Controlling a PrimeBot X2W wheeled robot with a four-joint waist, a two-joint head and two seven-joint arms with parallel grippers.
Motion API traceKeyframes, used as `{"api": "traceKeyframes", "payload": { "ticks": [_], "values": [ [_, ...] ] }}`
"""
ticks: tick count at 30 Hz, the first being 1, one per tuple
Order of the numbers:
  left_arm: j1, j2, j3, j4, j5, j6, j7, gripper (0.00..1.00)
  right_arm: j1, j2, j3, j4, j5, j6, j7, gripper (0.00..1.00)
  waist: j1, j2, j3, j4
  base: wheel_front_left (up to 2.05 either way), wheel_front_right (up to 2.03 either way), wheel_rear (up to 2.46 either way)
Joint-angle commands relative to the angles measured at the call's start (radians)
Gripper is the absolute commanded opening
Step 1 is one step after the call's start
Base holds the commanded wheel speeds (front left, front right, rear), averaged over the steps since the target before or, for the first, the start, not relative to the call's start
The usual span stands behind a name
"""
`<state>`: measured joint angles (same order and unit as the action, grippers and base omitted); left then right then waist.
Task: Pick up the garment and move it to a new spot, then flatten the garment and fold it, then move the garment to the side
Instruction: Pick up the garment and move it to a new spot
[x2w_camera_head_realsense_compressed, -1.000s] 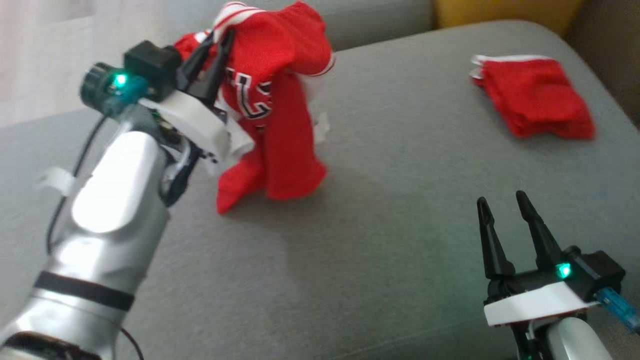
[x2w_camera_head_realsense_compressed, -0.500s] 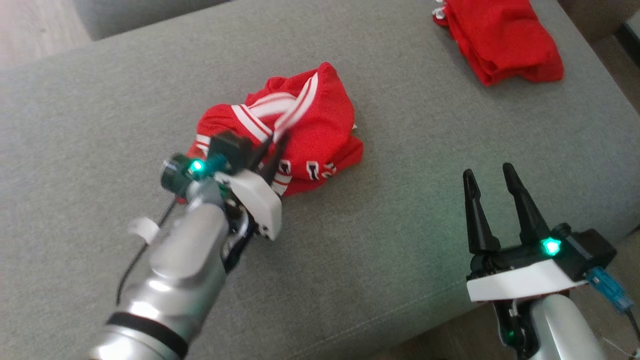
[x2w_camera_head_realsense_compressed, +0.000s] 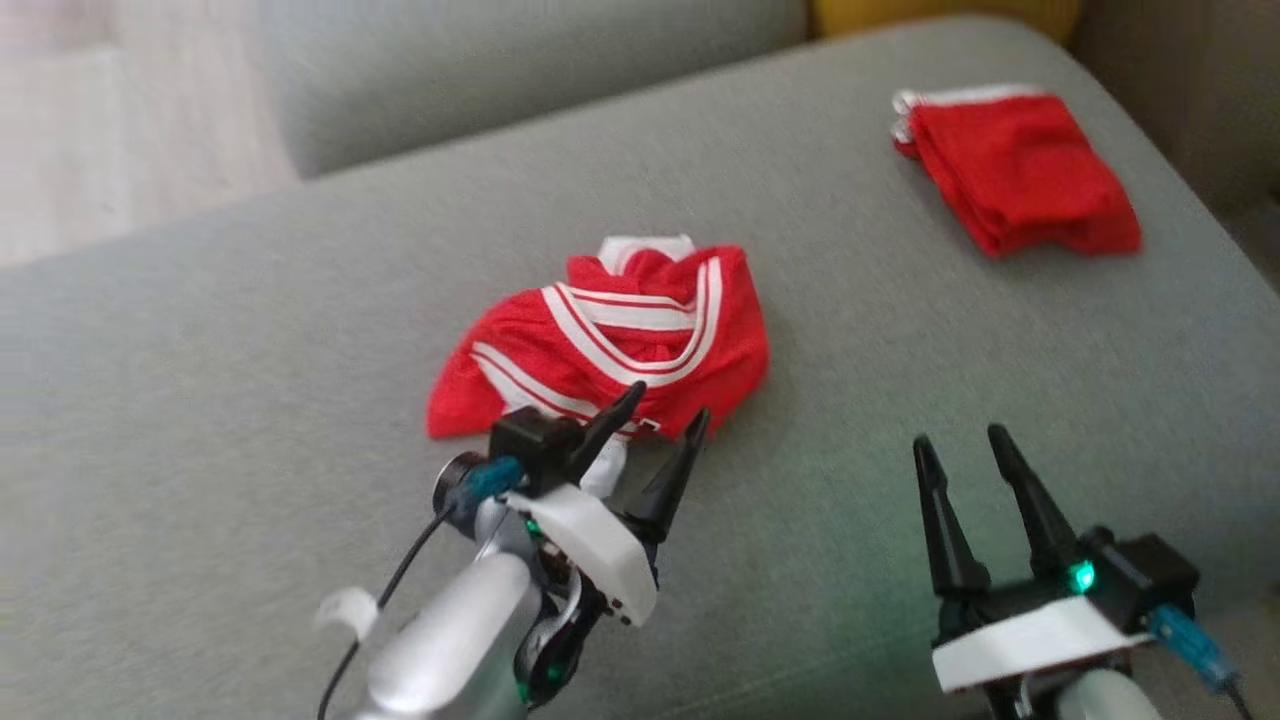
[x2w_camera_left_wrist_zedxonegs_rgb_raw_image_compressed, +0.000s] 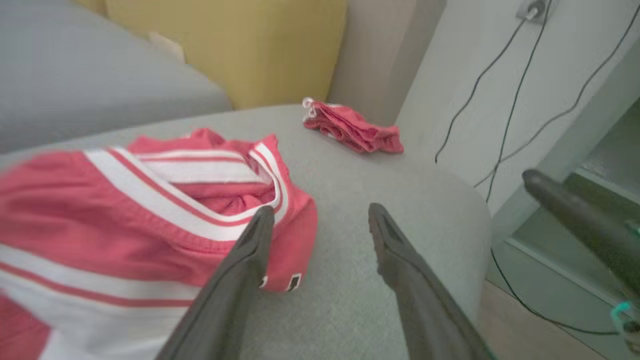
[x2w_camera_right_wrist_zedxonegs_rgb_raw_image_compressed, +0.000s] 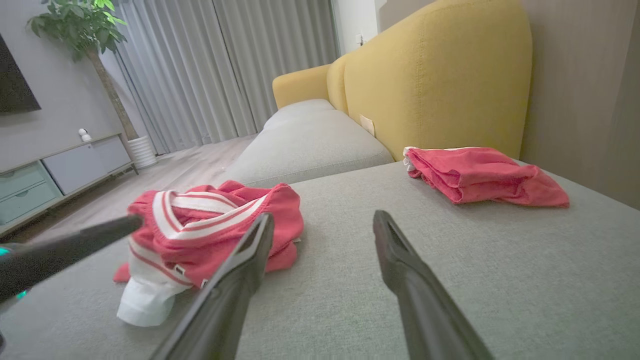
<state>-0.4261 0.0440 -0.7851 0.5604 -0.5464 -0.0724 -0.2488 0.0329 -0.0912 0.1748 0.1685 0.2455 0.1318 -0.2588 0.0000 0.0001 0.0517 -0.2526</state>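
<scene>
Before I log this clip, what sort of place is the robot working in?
Most likely a home living room. The work surface is a grey upholstered sofa seat with a yellow backrest. Floor-length curtains hang behind it, and a potted plant stands beside a low cabinet.

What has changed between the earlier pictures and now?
The left gripper lowered the red jersey from the air onto the couch and let it go; its jaws now stand open. The right gripper stayed open and empty; the folded red garment stayed put.
</scene>
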Motion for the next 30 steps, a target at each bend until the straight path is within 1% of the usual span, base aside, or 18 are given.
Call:
{"api": "traceKeyframes", "payload": {
  "ticks": [1,4,9,13,14,16,19,22,23,27,30],
  "values": [
    [0.018,0.015,0.068,-0.086,0.035,0.03,-0.013,1.0,-0.012,-0.013,0.017,-0.028,0.006,-0.001,-0.003,1.0,0.0,-0.0001,-0.093,0.09,0.0,0.0,0.0],
    [0.106,0.058,0.13,-0.183,0.09,0.073,-0.013,1.0,0.009,-0.01,0.012,-0.025,0.01,-0.001,-0.003,1.0,0.0,-0.0001,-0.133,0.133,0.0,0.0,0.0],
    [0.267,0.119,0.272,-0.354,0.171,0.144,-0.013,1.0,0.042,-0.002,-0.009,-0.02,0.008,-0.001,-0.003,1.0,0.0,-0.0001,-0.177,0.2,0.0,0.0,0.0],
    [0.382,0.15,0.356,-0.442,0.248,0.179,-0.013,1.0,0.066,0.006,-0.028,-0.016,0.003,-0.001,-0.003,1.0,0.0,-0.0001,-0.194,0.249,0.0,0.0,0.0],
    [0.382,0.15,0.356,-0.442,0.248,0.179,-0.013,1.0,0.066,0.006,-0.028,-0.016,0.003,-0.001,-0.003,1.0,0.0,-0.0001,-0.194,0.249,0.0,0.0,0.0],
    [0.435,0.154,0.39,-0.472,0.276,0.189,-0.013,1.0,0.077,0.009,-0.032,-0.012,-0.001,-0.001,-0.003,1.0,0.0,-0.0001,-0.201,0.268,0.0,0.0,0.0],
    [0.508,0.143,0.441,-0.517,0.298,0.192,-0.013,1.0,0.095,0.014,-0.047,-0.01,-0.005,-0.001,-0.003,1.0,0.0,-0.0001,-0.21,0.291,0.0,0.0,0.0],
    [0.571,0.142,0.468,-0.552,0.336,0.175,-0.013,1.0,0.109,0.018,-0.055,-0.007,-0.011,-0.001,-0.003,1.0,0.0,-0.0001,-0.216,0.307,0.0,0.0,0.0],
    [0.589,0.142,0.477,-0.56,0.352,0.175,-0.013,1.0,0.111,0.019,-0.056,-0.006,-0.012,-0.001,-0.003,1.0,0.0,-0.0001,-0.218,0.31,0.0,0.0,0.0],
    [0.644,0.111,0.527,-0.577,0.371,0.17,-0.013,1.0,0.12,0.024,-0.059,0.006,-0.018,-0.001,-0.003,1.0,0.0,-0.0001,-0.224,0.316,0.0,0.0,0.0],
    [0.66,0.09,0.553,-0.577,0.384,0.152,-0.013,1.0,0.127,0.026,-0.057,0.016,-0.022,-0.001,-0.003,1.0,0.0,-0.0001,-0.232,0.318,0.0,0.0,0.0]
  ]
}}
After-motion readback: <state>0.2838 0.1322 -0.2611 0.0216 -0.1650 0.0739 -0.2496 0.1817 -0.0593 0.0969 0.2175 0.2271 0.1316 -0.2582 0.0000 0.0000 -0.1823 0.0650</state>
